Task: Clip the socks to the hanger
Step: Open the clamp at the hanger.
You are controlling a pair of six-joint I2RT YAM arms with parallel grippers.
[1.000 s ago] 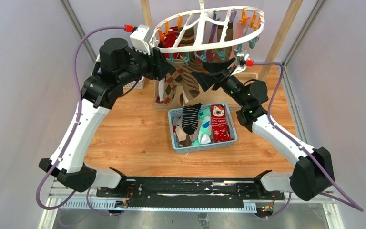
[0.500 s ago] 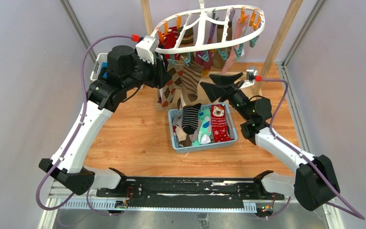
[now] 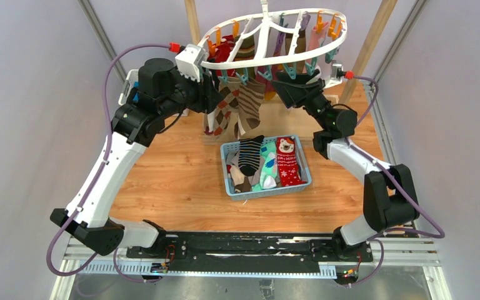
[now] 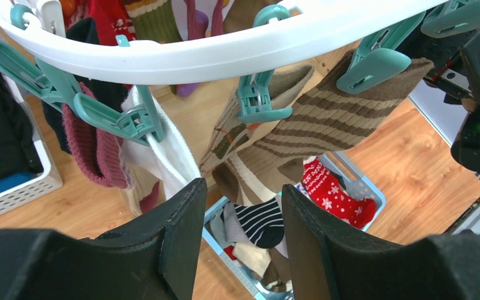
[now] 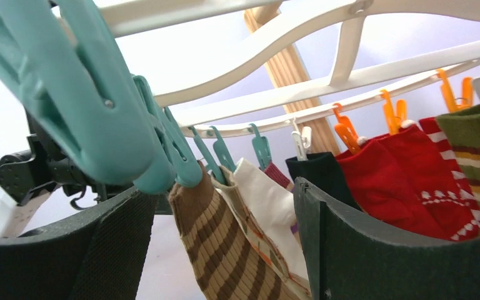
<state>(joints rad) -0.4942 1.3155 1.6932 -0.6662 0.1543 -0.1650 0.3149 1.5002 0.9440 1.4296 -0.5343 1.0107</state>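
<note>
The white oval hanger (image 3: 334,39) hangs at the back with orange and teal clips and several socks clipped on. A brown striped sock (image 5: 237,256) hangs from a teal clip (image 5: 169,156), beyond the fingertips of my right gripper (image 5: 222,190), which is open and not squeezing it. The same sock (image 4: 337,119) shows in the left wrist view under the hanger rim (image 4: 225,53). My left gripper (image 4: 240,212) is open and empty just below that rim. From above, my left gripper (image 3: 215,97) and right gripper (image 3: 282,86) flank the brown socks (image 3: 249,106).
A blue basket (image 3: 305,164) with several loose socks, striped (image 3: 249,155) and red snowflake (image 3: 287,164), sits below the hanger. A white basket (image 4: 19,187) with a black garment stands at the back left. Wooden posts (image 3: 365,50) stand behind the hanger.
My right arm has shifted and turned under the hanger, so its open fingers now point toward the brown striped sock. My left arm sank slightly. The hanger swayed.
</note>
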